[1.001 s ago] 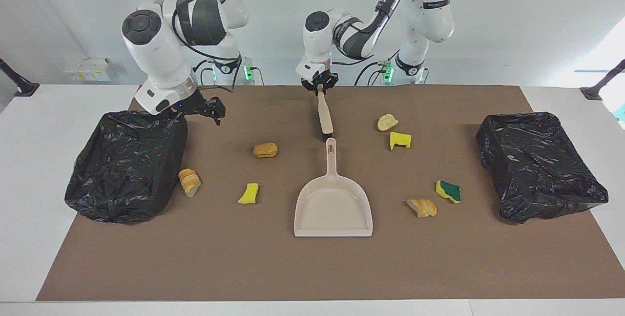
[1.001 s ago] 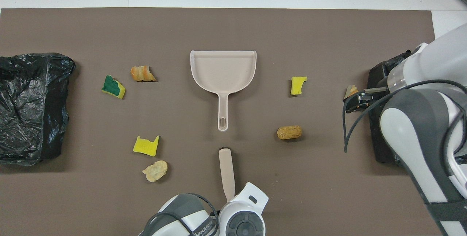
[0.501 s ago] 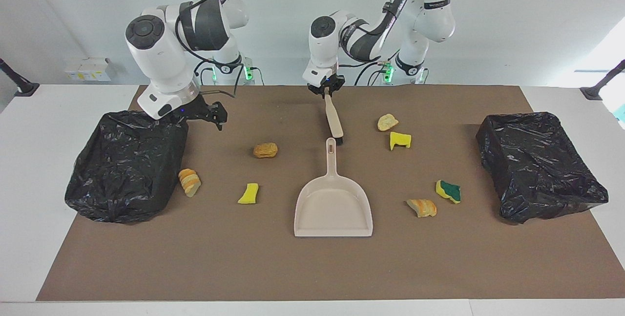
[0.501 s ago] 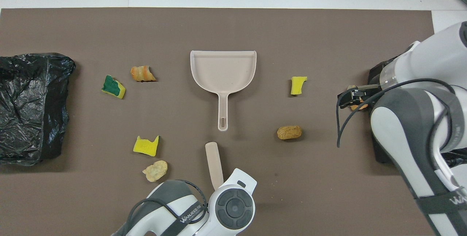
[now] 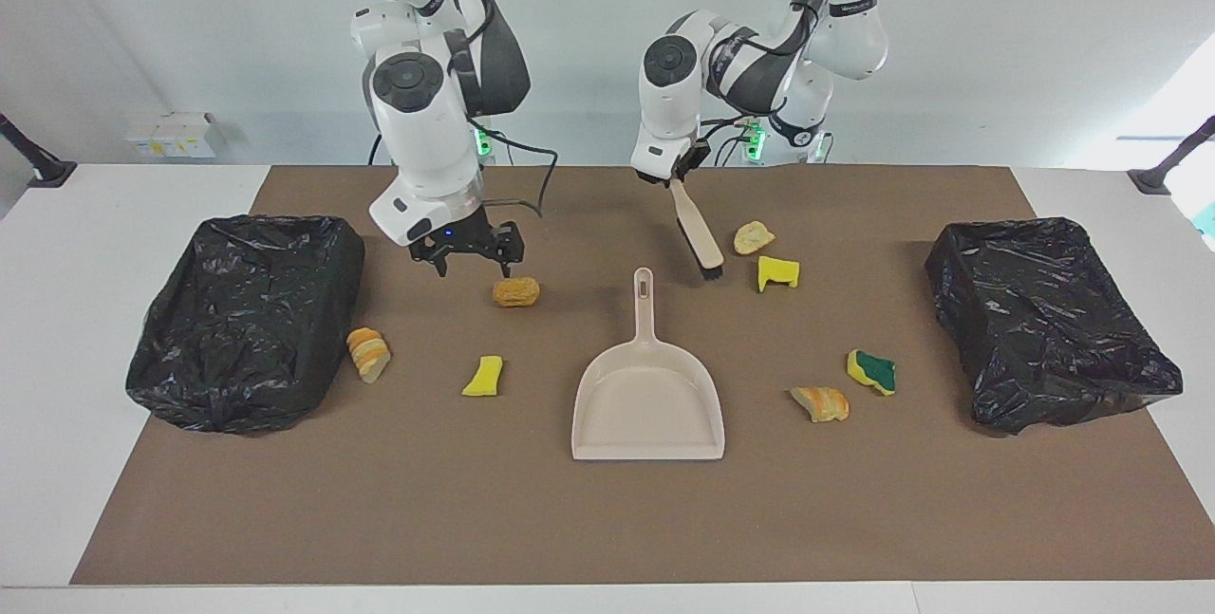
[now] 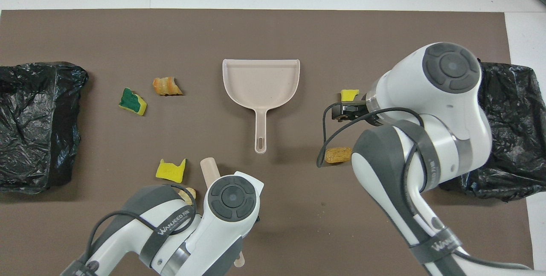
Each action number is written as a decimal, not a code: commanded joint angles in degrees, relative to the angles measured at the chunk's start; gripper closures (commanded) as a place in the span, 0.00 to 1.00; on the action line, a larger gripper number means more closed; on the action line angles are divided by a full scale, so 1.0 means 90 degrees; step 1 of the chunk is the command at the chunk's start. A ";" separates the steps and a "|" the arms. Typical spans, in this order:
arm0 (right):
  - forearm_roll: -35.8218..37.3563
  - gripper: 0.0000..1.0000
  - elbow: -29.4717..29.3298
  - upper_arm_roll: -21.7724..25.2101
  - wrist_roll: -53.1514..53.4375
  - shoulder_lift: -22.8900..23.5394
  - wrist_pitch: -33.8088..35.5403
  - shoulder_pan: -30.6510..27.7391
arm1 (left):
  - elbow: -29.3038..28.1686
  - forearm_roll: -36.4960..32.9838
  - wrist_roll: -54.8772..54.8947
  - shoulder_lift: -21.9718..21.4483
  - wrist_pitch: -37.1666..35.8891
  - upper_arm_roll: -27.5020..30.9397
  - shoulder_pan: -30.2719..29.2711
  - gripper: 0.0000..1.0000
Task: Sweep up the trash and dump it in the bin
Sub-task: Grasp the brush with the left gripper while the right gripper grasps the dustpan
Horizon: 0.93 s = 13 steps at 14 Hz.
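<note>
Taking the facing view as a clock face centred on the beige dustpan point(image 5: 648, 405): out at nine o'clock, a black-lined bin point(image 5: 247, 320) is sitting at the right arm's end of the table. A sliced bread lump point(image 5: 367, 354) is lying just beside it. At ten o'clock the right gripper point(image 5: 472, 263) is hovering with its jaws spread wide and nothing in them, just beside a brown bread-like lump point(image 5: 516, 291). A yellow foam wedge point(image 5: 484, 376) is lying at nine, nearer the dustpan.

At twelve to one o'clock the left gripper point(image 5: 676, 177) is clamping the top of a hand brush point(image 5: 698, 236), which is slanting down with its bristles close to the mat. A tan lump point(image 5: 753, 236) and a yellow foam piece point(image 5: 777, 272) are lying at about one. A bread crust point(image 5: 820, 402), a yellow-and-green sponge piece point(image 5: 871, 371) and a second bin point(image 5: 1049, 320) are lying towards three.

The scraps are looking light and soft, so they are likely to skid or tumble under the bristles. The dustpan is looking stiff and light, so it is best gripped by its handle and held down while sweeping
</note>
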State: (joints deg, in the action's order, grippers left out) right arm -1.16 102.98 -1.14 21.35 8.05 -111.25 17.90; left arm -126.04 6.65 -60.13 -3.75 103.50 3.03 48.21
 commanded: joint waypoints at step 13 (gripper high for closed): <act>-0.0057 0.00 -0.0720 0.0010 0.1494 0.0999 -0.0783 0.1399 | -0.1051 0.1282 -0.2313 -0.0784 -0.0723 -0.0053 -0.1001 1.00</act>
State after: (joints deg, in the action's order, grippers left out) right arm -1.13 98.98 -1.14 34.15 14.74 -117.61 29.63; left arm -129.35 15.58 -80.89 -6.72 91.96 3.03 41.22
